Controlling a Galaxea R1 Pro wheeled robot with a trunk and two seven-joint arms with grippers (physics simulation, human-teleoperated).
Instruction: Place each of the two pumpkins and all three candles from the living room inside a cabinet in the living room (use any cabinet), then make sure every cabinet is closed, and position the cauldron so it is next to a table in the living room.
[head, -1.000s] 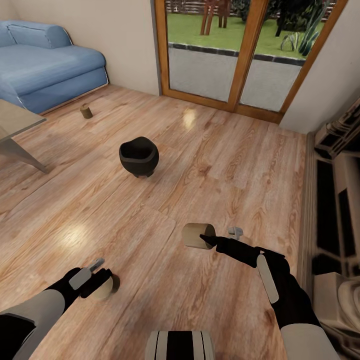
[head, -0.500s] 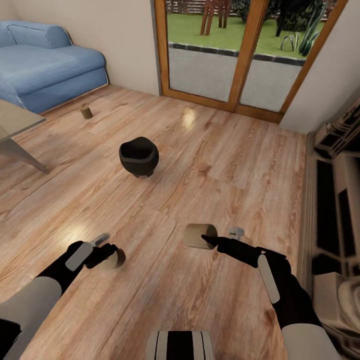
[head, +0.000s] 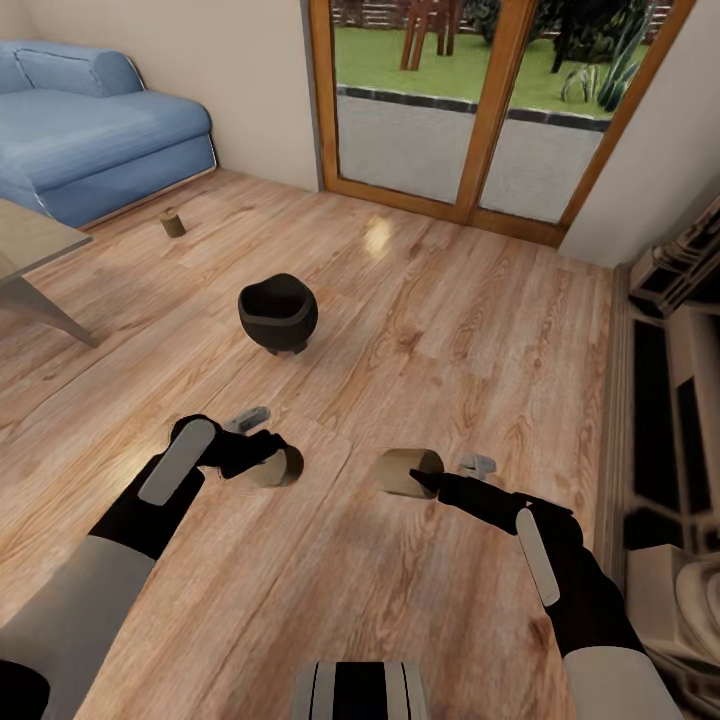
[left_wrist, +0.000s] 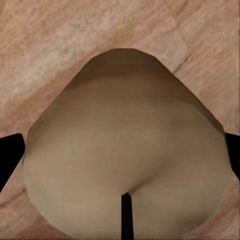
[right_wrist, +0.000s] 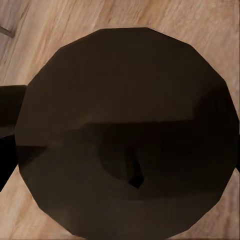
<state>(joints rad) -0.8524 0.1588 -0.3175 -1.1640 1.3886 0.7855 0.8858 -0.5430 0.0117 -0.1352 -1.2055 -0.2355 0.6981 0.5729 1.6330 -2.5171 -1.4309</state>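
Candle (head: 275, 467) clamped in left hand (head: 262, 456), candle 2 (head: 405, 472) in right hand (head: 432, 481)

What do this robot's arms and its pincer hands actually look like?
Both arms have pale grey upper segments that turn black towards the wrist, each forearm bearing a long light-grey oval panel. The left gripper and right gripper are black with slim fingers, each with a separate light-grey piece. No loose cables show. A white part with black stripes sits low between the arms.

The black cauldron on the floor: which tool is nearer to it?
Left. The left tool is just in front of the cauldron; the right tool is farther, toward the cabinet.
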